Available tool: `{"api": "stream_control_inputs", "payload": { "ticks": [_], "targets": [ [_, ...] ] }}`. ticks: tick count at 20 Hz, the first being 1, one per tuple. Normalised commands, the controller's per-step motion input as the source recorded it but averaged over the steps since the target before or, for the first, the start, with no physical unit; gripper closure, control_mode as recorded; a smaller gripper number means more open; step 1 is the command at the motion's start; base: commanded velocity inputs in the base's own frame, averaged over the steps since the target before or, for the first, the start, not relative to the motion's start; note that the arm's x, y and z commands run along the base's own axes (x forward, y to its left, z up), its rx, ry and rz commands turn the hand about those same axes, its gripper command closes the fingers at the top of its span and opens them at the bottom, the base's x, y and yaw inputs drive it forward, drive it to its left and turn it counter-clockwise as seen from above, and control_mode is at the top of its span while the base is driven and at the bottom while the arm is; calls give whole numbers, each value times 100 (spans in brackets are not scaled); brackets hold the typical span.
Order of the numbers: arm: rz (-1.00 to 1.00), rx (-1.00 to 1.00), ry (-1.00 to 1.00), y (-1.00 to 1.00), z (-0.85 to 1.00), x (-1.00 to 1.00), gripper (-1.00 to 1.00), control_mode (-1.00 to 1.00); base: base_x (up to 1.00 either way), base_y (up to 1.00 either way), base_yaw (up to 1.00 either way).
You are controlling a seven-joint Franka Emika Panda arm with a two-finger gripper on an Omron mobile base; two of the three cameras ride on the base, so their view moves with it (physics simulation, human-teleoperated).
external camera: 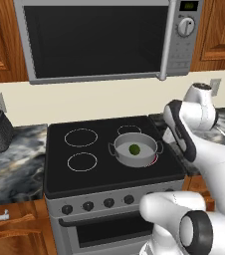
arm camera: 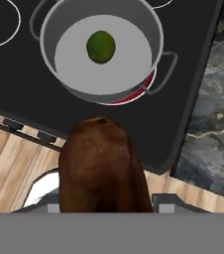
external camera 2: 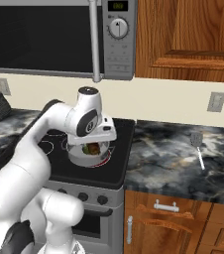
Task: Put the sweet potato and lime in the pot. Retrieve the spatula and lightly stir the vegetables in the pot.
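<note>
Lime [arm camera: 100, 47] in pot [external camera: 120, 153] on stove [external camera: 59, 169] front-right burner, sweet potato [arm camera: 101, 166] in hand [arm camera: 104, 211] above stove front edge, spatula [external camera 2: 198, 148] on desk [external camera 2: 173, 163] right of stove, microwave [external camera: 99, 40] above.

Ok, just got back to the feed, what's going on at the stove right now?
The white arm's gripper is holding the oblong brown-orange sweet potato above the front edge of the black stovetop, close to the shallow silver-grey metal pot. The round yellow-green lime already lies inside the pot. The sweet potato is not in yet. The grey spatula lies untouched on the dark marble counter to the right of the stove.
</note>
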Motion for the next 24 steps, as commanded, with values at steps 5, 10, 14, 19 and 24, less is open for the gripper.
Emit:
{"api": "stream_control_inputs", "payload": {
  "ticks": [5,10,14,19,24],
  "targets": [
    [-7,-7,0,80,15,11,100,-100,0,0,0],
    [-4,0,1,4,-2,37,100,-100,0,0,0],
    [0,0,0,16,-6,33,100,-100,0,0,0],
    [0,2,1,7,-1,20,100,-100,0,0,0],
    [0,0,7,25,-29,37,100,-100,0,0,0]
  ]
}}
